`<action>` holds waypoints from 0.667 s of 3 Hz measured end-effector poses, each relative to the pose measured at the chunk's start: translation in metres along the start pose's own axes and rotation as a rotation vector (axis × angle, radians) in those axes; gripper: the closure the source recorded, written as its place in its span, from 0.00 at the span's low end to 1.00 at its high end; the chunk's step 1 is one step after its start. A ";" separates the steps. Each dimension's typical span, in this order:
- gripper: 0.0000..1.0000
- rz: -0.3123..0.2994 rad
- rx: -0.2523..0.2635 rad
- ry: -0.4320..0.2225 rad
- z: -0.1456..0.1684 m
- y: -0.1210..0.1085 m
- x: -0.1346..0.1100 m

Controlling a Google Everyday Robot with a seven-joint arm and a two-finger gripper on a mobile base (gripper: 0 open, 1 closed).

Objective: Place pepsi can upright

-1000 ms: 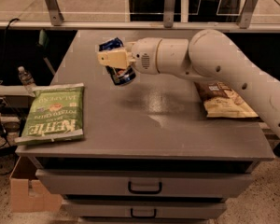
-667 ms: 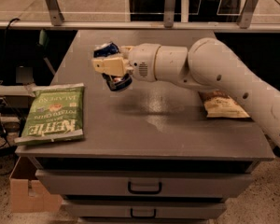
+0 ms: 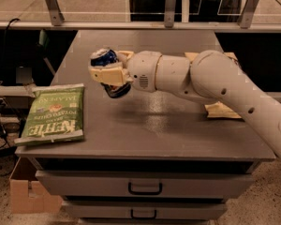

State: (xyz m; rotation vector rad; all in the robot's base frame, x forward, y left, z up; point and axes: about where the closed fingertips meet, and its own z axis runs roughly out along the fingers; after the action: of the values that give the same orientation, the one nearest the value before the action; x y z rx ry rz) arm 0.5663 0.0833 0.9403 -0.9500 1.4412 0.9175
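Pepsi can [image 3: 104, 58] clamped in the gripper [image 3: 108, 74]
The can is held slightly tilted, gripped on both sides, raised off the table [image 3: 178, 130], up and to the right of the green chip bag [image 3: 54, 114].

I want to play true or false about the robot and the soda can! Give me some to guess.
1. The gripper is holding the pepsi can. True.
2. The pepsi can is standing on the table. False: it is held in the gripper, above the tabletop.
3. The green chip bag lies flat on the table. True.
4. The drawers under the table are pulled open. False: they are shut.
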 end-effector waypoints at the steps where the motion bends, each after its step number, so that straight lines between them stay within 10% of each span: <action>1: 1.00 -0.014 -0.011 -0.040 -0.005 0.006 0.005; 2: 1.00 0.000 -0.018 -0.084 -0.014 0.004 0.009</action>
State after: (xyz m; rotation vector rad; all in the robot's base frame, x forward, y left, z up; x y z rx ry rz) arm 0.5574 0.0713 0.9324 -0.9146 1.3642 0.9605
